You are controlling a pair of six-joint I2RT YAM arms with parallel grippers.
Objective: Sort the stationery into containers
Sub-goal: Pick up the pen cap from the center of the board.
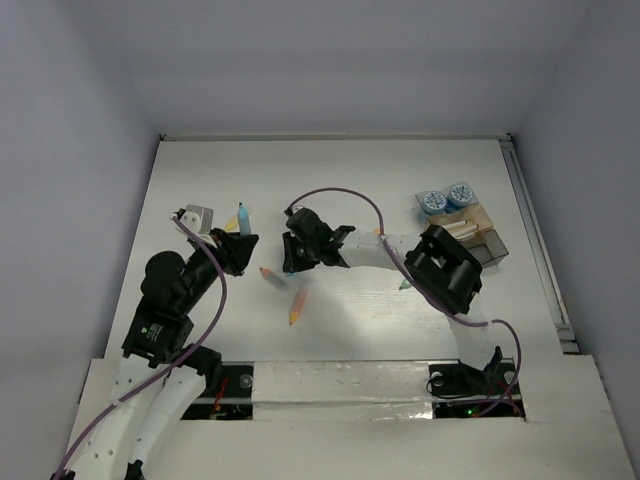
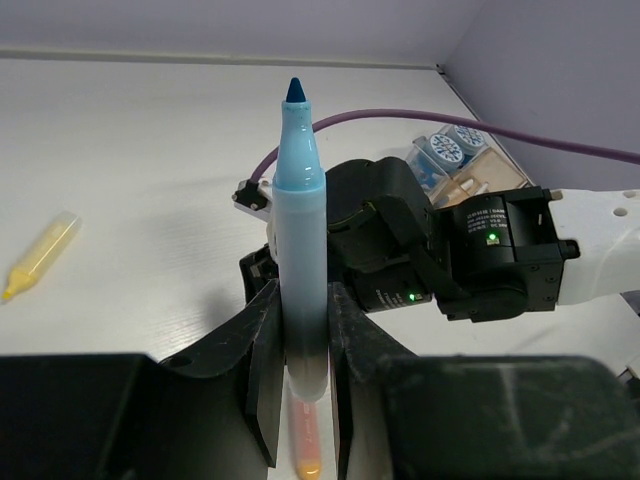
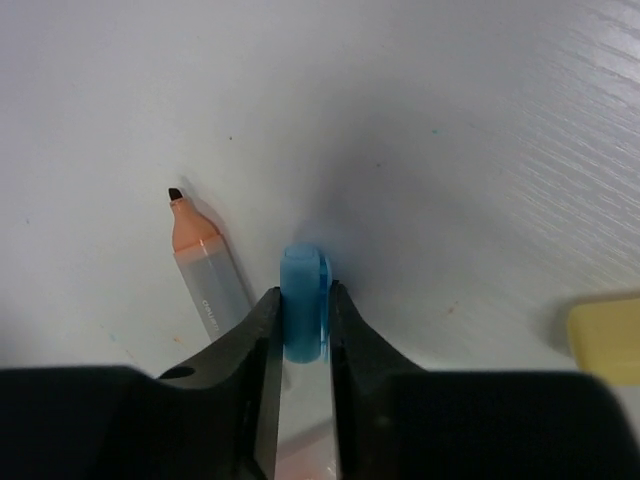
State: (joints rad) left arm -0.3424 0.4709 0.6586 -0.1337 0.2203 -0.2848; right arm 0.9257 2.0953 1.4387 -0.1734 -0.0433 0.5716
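My left gripper is shut on an uncapped light-blue pen, held upright with its dark-blue tip up; in the left wrist view the pen stands between my fingers. My right gripper is shut on a short blue cap just above the table, close to the right of the left gripper. An uncapped orange pen lies beside the cap. Two orange pens lie on the table between the arms. The trays sit at the right.
Two round blue-and-white pots stand behind the trays. A yellow pen lies to the left. A small grey camera mount sits on the left arm. A pale-yellow piece lies at the right. A green piece lies by the right arm.
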